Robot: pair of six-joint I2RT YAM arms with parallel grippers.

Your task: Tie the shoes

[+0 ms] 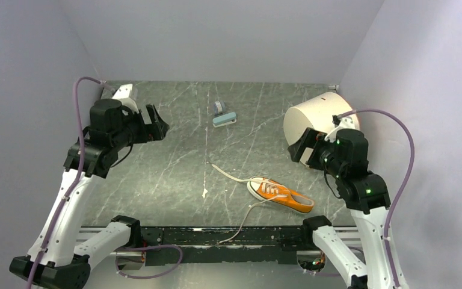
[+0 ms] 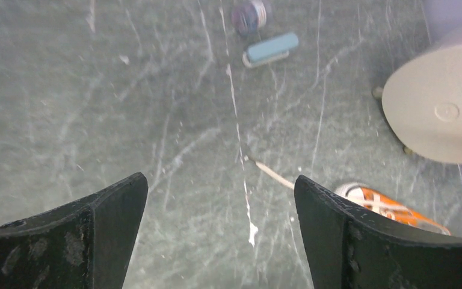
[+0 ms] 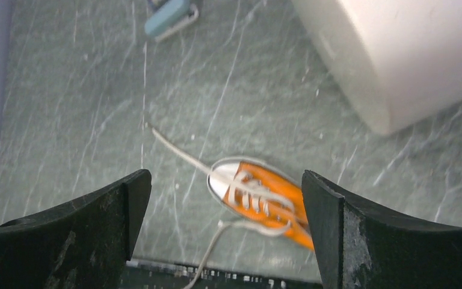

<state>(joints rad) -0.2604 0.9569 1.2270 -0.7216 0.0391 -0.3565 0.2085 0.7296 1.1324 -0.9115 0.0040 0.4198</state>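
A small orange shoe [image 1: 280,194] with a white toe cap lies on the marble table near the front edge, toe pointing left. One cream lace [image 1: 228,174] runs up-left from the toe; the other [image 1: 245,218] trails down over the front rail. The shoe [image 3: 264,198] shows low between the right fingers, and its toe [image 2: 385,203] and much of its orange side show above the left wrist's right finger. My left gripper [image 1: 159,125] hangs open high at the left, far from the shoe. My right gripper [image 1: 301,147] is open above and right of the shoe. Neither holds anything.
A large white cylinder [image 1: 313,120] lies on its side at the back right, close behind the right gripper. A small blue-grey block [image 1: 224,119] and a little round roll [image 1: 218,107] sit at the back centre. Grey walls close three sides; a black rail [image 1: 216,236] runs along the front.
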